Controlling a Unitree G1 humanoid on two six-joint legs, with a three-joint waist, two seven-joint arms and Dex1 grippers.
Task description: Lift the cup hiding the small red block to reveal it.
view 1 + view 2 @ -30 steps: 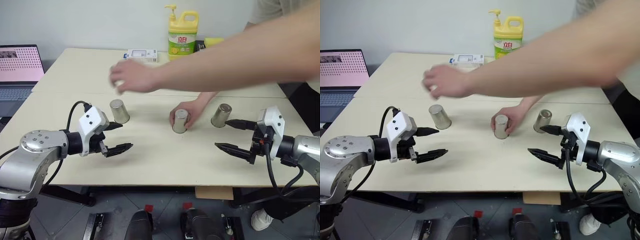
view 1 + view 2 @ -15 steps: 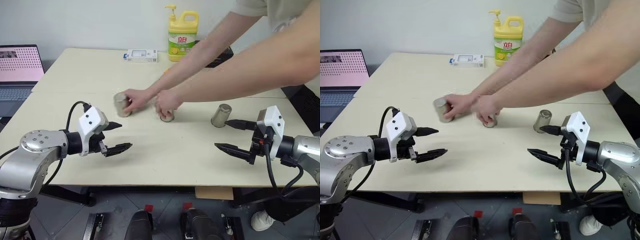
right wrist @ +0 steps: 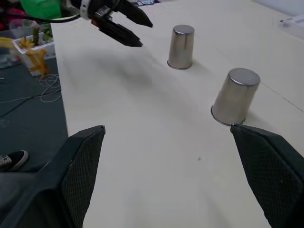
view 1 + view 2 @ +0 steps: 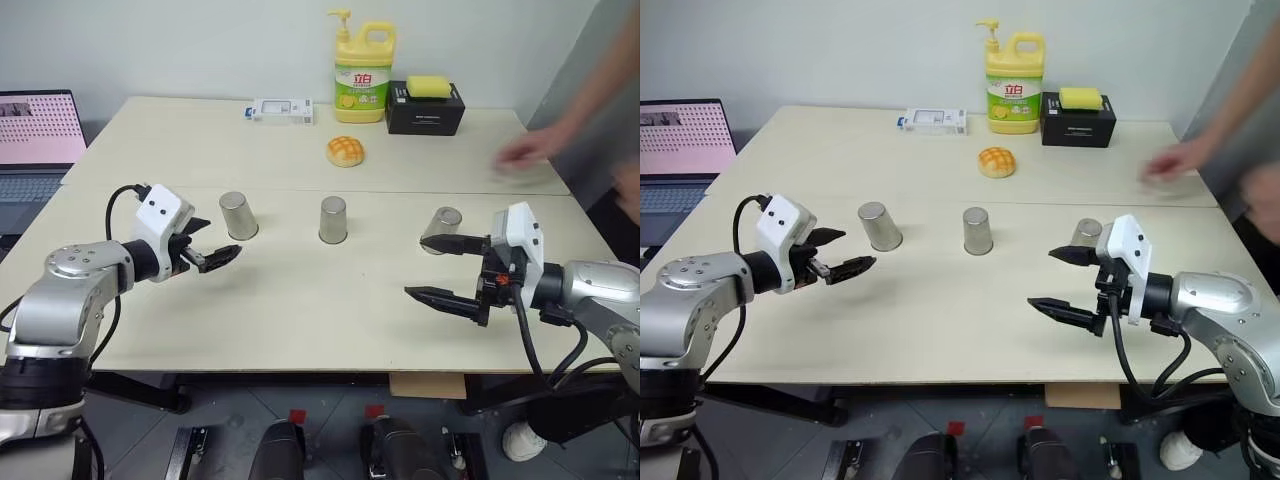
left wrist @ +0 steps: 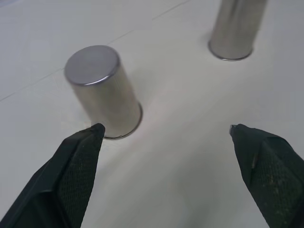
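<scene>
Three alike silvery metal cups stand upside down in a row on the table: a left cup, a middle cup and a right cup. The small red block is hidden, and the frames do not show under which cup. My left gripper is open just in front of the left cup, and one fingertip is close to its rim. My right gripper is open near the right cup, its upper finger level with the cup's side. The right wrist view takes in the middle cup and the left cup.
A yellow-orange bun lies behind the cups. At the back stand a yellow soap bottle, a black box with a yellow sponge on top, and a white box. A laptop is at the left; a person's hand hovers far right.
The person's hands have left the cups and pulled away to the right. My left gripper has advanced toward the left cup, and my right gripper has shifted a little to the left.
</scene>
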